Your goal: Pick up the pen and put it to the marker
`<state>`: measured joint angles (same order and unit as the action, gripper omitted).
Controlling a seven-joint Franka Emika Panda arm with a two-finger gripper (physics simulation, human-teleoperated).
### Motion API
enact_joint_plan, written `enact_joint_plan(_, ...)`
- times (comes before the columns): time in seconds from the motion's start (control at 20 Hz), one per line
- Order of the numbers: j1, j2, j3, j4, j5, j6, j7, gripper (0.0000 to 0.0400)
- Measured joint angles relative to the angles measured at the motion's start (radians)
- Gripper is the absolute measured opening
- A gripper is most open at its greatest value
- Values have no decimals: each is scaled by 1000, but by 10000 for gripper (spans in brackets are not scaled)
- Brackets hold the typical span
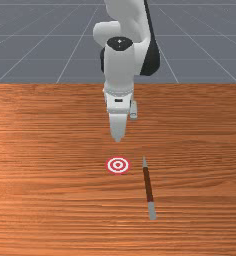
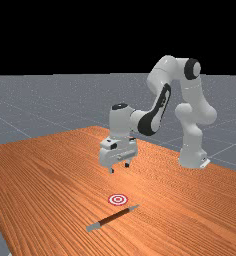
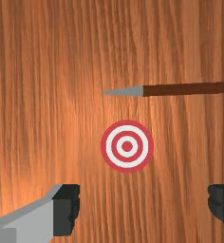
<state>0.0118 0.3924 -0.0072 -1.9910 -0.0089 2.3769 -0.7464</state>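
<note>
In the far view my gripper point(image 2: 119, 169) hangs above the table, fingers apart with nothing between them; in the front view it is behind the marker. The wrist view has the gripper point(image 3: 144, 206) with its two dark fingertips wide apart. The marker, a red and white ringed disc point(image 1: 118, 165) point(image 2: 118, 199) point(image 3: 127, 146), lies flat on the wood. The pen point(image 1: 148, 183) point(image 2: 114, 217) point(image 3: 187, 88), brown with a grey tip and a grey end, lies on the table to the front view's right of the marker, not touching it. Its pointed tip is toward the arm's side.
The orange-brown table point(image 1: 50, 165) point(image 2: 50, 175) extends around the pen and marker. In the far view the arm's base stands at the right, by the table's far edge. Both things lie flat, with the hand raised above the surface.
</note>
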Motion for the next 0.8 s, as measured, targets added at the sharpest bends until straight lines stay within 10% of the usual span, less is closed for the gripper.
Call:
enact_joint_plan(0.45, 18, 134, 8, 95, 0, -54, 22, 400)
enact_joint_plan(0.6, 52, 117, -24, 15, -51, 85, 77, 400)
enact_joint_plan(0.7, 65, 120, -37, 15, -72, 81, 97, 148)
enact_joint_plan(0.8, 46, 118, -20, 13, -44, 87, 66, 54)
